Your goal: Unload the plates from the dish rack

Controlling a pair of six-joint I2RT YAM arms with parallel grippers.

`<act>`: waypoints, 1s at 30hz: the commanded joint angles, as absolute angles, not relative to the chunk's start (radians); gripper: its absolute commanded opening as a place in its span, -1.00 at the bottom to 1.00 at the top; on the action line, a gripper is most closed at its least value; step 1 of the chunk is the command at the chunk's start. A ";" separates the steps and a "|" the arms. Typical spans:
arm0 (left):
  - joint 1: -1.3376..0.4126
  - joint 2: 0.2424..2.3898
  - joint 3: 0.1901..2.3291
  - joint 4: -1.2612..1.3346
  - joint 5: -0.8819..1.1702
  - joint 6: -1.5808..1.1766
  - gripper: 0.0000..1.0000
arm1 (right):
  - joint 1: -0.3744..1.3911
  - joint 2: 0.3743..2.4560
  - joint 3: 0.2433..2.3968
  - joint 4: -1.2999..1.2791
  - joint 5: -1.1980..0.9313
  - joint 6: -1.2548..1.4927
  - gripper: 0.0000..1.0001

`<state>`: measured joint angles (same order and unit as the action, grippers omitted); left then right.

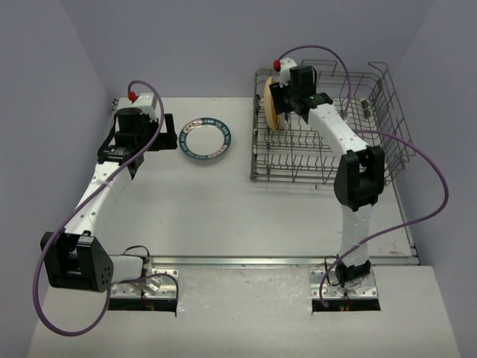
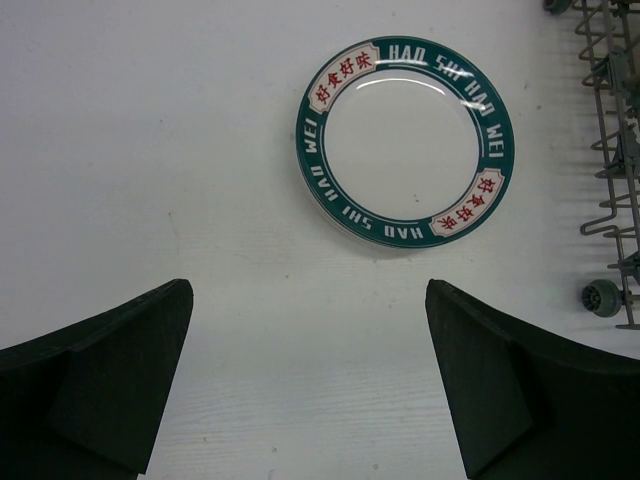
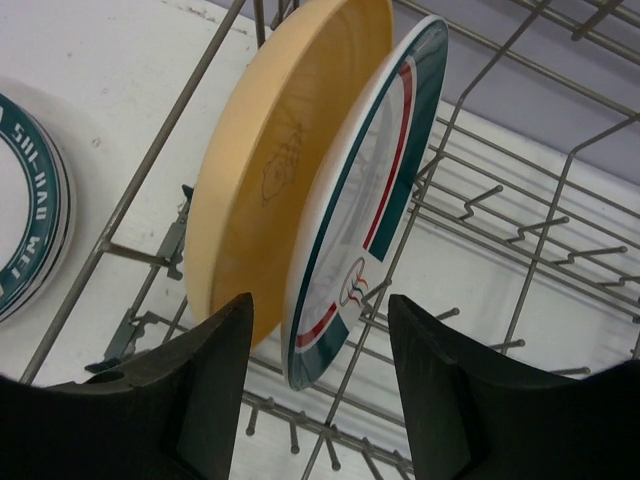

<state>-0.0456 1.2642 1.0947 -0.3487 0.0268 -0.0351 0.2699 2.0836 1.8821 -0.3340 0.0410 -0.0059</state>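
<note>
The grey wire dish rack [image 1: 373, 149] stands at the back right. Two plates stand upright at its left end: a tan-yellow plate [image 3: 270, 170] [image 1: 271, 104] and a white plate with a teal rim band [image 3: 365, 200] leaning against it. My right gripper [image 3: 320, 330] [image 1: 282, 101] is open, its jaws either side of the teal-rimmed plate's lower edge, not touching. A stack of teal-rimmed plates with red characters [image 1: 205, 139] [image 2: 405, 140] lies flat on the table. My left gripper [image 2: 308, 375] [image 1: 165, 133] is open and empty, just left of that stack.
The rack's left edge and a small wheel [image 2: 603, 297] show at the right of the left wrist view. The rack's upright tines [image 3: 520, 230] and side wires [image 3: 150, 170] surround the standing plates. Purple cables [image 1: 417, 171] loop over the rack.
</note>
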 commanded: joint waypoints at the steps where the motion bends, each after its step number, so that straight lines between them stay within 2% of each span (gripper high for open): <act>1: -0.051 1.273 1.153 -0.335 0.041 -0.039 1.00 | 0.265 2.137 1.961 -0.270 0.076 -0.054 0.04; 5: -0.052 1.273 1.160 -0.348 0.041 -0.032 1.00 | 0.257 2.177 1.978 -0.268 0.063 -0.059 -0.18; 8: -0.052 1.274 1.167 -0.355 0.040 -0.033 1.00 | 0.252 2.186 1.985 -0.270 0.049 -0.043 -0.51; 10: -0.052 1.273 1.172 -0.361 0.047 -0.041 1.00 | 0.252 2.178 1.987 -0.277 0.034 -0.019 -0.87; 12: -0.052 1.275 1.179 -0.365 0.061 -0.053 1.00 | 0.252 2.151 1.990 -0.291 0.013 -0.007 -0.98; 24: -0.052 1.268 1.215 -0.381 0.141 -0.088 1.00 | 0.170 1.868 2.025 -0.336 -0.317 0.292 -1.00; 28: -0.050 1.250 1.225 -0.387 0.194 -0.084 1.00 | 0.067 1.812 2.050 -0.329 -0.542 0.472 -1.00; 30: -0.041 1.235 1.236 -0.395 0.263 -0.087 1.00 | 0.038 1.775 2.040 -0.326 -0.624 0.464 -1.00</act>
<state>-0.0456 1.2809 1.1763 -0.4080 0.1459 -0.0763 0.1232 1.8914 1.9899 -0.4208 -0.3874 0.3410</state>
